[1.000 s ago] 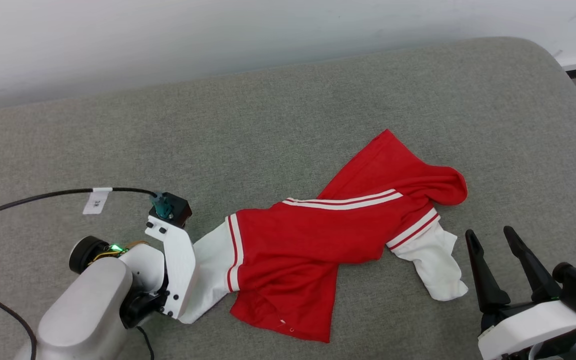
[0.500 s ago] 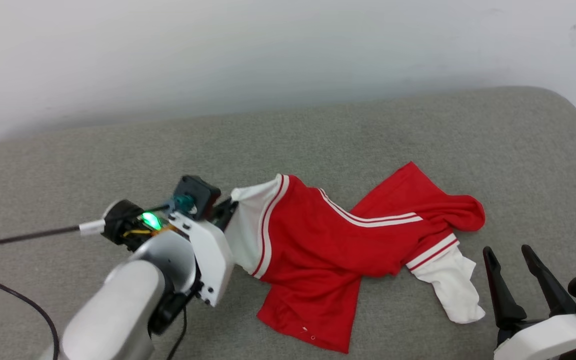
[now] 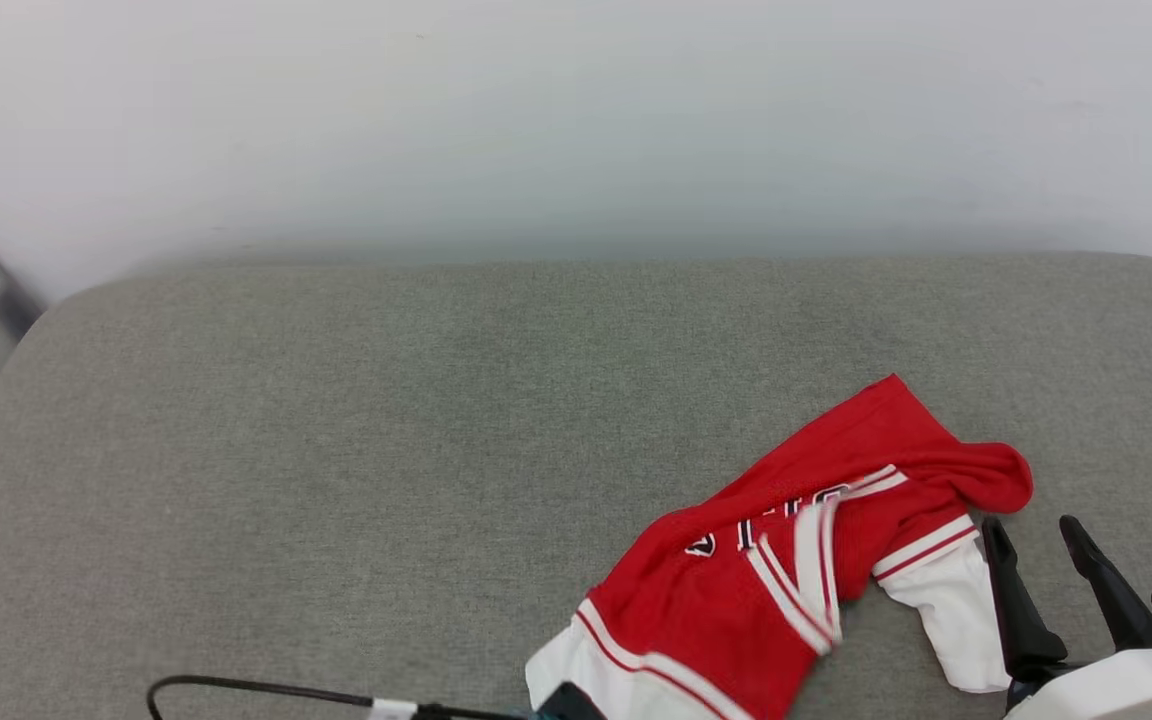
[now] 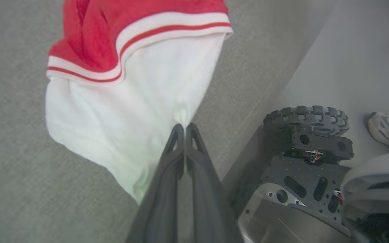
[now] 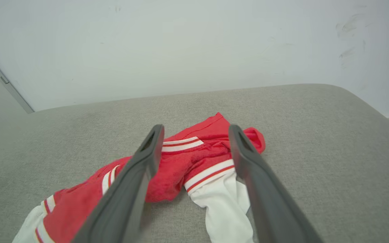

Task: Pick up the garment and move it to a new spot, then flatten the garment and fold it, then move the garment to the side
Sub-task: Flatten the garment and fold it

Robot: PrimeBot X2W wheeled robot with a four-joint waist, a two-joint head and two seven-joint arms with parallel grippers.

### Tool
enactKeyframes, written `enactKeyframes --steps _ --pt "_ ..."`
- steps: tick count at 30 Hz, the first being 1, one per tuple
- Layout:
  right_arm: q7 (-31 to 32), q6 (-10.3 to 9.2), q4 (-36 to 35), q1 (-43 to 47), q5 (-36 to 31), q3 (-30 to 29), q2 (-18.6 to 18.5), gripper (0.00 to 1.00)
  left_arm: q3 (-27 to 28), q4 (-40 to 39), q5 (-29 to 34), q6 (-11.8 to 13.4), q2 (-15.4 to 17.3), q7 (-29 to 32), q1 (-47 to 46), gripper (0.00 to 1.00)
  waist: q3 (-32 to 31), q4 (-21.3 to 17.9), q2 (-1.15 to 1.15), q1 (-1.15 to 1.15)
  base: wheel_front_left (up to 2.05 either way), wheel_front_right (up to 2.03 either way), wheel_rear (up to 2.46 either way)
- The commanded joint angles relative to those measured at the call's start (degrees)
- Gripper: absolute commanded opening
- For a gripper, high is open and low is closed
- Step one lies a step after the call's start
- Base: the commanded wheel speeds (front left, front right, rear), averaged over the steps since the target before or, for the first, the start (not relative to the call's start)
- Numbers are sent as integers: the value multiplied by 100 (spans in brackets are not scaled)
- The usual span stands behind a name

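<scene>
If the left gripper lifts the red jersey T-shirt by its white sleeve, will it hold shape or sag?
Probably sags: the red jersey T-shirt lies crumpled in soft folds on the grey fabric cushion. With only a sleeve pinched in the shut left gripper, the rest would likely trail and bunch. It looks thin and light, so that pinch should hold.

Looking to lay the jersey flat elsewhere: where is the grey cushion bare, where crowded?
Bare: the left half of the grey cushion and the far strip between wall and jersey. Crowded: near right, where the jersey lies, the open right gripper beside one white sleeve, the left gripper shut on the other; a black cable lies near-left.
</scene>
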Motion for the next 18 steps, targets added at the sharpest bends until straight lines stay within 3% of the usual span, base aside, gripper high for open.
enactKeyframes --steps 1,8,9,10,11,18 --pt "9 -2 -21 -10 -9 4 33 100 -213 192 -48 -72 -81 66 132 0 -3 15 0 1 0 0 0" --pt "27 -2 -87 -63 20 42 57 100 -344 1112 -251 -114 -402 -114 237 0 51 -62 0 1 0 0 0" --pt "18 -1 -112 -60 20 44 60 100 -346 1254 -279 -122 -462 -169 223 16 65 -79 0 1 0 0 0" --pt "13 -2 -129 -53 14 41 64 100 -319 1328 -282 -121 -517 -291 193 52 71 -93 0 1 0 0 0" --pt "8 -2 -162 -40 1 36 67 100 -283 1395 -278 -108 -579 -433 166 100 73 -104 0 1 0 0 0" --pt "9 -2 -339 109 -109 -16 82 100 95 1274 13 219 -750 -1508 -81 100 2 -41 0 1 0 0 0"
